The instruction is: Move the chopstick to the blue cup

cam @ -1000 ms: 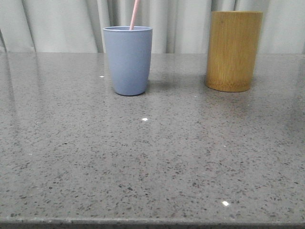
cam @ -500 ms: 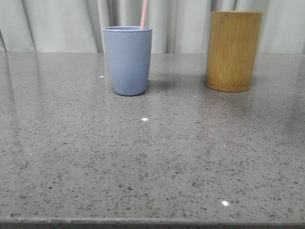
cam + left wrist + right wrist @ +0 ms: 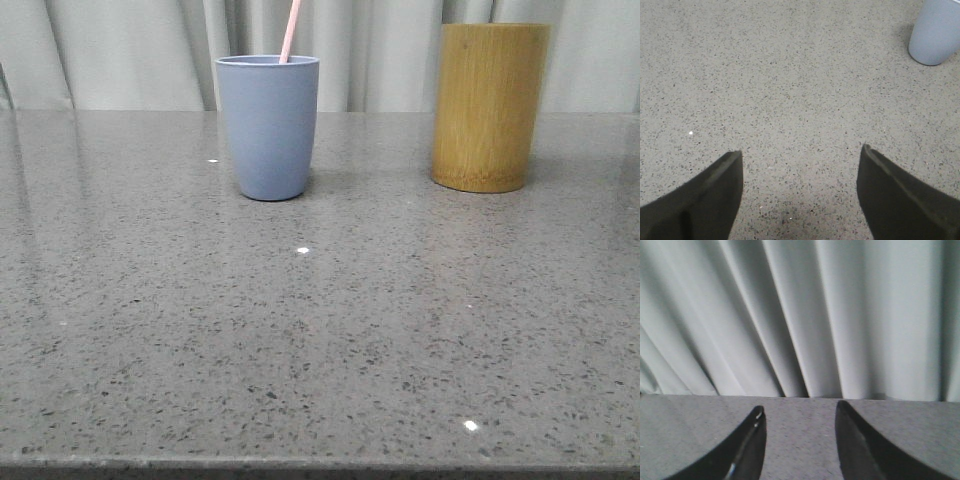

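Observation:
A pale pink chopstick (image 3: 290, 30) stands in the blue cup (image 3: 268, 125), leaning against its rim; only its upper end shows in the front view. The cup also shows in the left wrist view (image 3: 936, 32). My left gripper (image 3: 800, 157) is open and empty over bare table, well away from the cup. My right gripper (image 3: 799, 412) is open and empty, low over the table and facing the curtain. Neither gripper shows in the front view.
A taller yellow-brown bamboo holder (image 3: 489, 105) stands at the back right of the grey speckled table (image 3: 320, 330). A pale pleated curtain (image 3: 800, 315) hangs behind the table's far edge.
The chopstick's upper end swung in the cup: it leaned right half a second ago and now sits back nearer the middle. The cups have not moved.

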